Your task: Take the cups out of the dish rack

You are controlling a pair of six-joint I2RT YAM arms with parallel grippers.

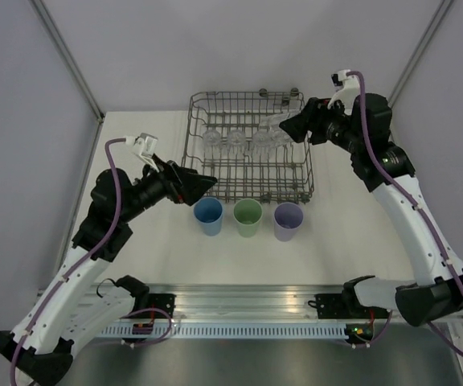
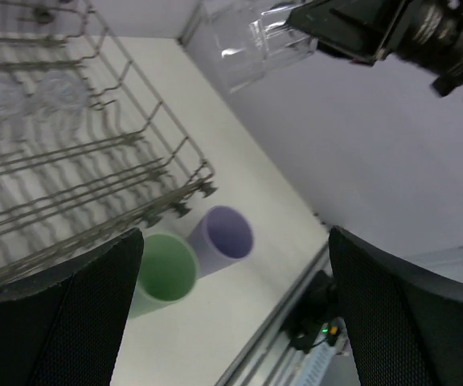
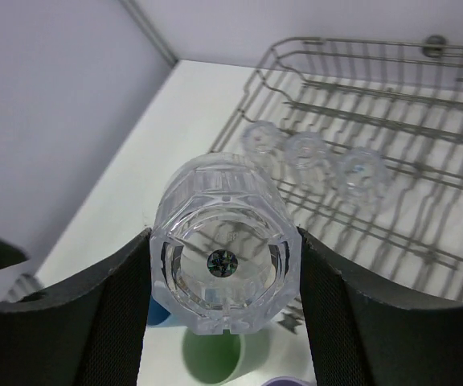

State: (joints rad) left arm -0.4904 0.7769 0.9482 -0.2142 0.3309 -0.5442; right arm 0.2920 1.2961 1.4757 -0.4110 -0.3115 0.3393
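The grey wire dish rack (image 1: 199, 165) stands at the back middle of the table. My right gripper (image 1: 288, 129) hangs over its right part, shut on a clear glass (image 3: 225, 265) that it holds nearly level by the sides, lifted off the tines. Three clear glasses (image 3: 308, 149) stay upside down in a row in the rack. A blue cup (image 1: 208, 215), a green cup (image 1: 247, 217) and a purple cup (image 1: 288, 221) stand upright on the table just in front of the rack. My left gripper (image 1: 206, 183) is open and holds nothing, just above the blue cup.
The rack's near rim (image 2: 135, 205) runs close above the green cup (image 2: 165, 269) and purple cup (image 2: 227, 233). An aluminium rail (image 1: 239, 301) with both arm bases lines the table's near edge. Grey walls close in both sides.
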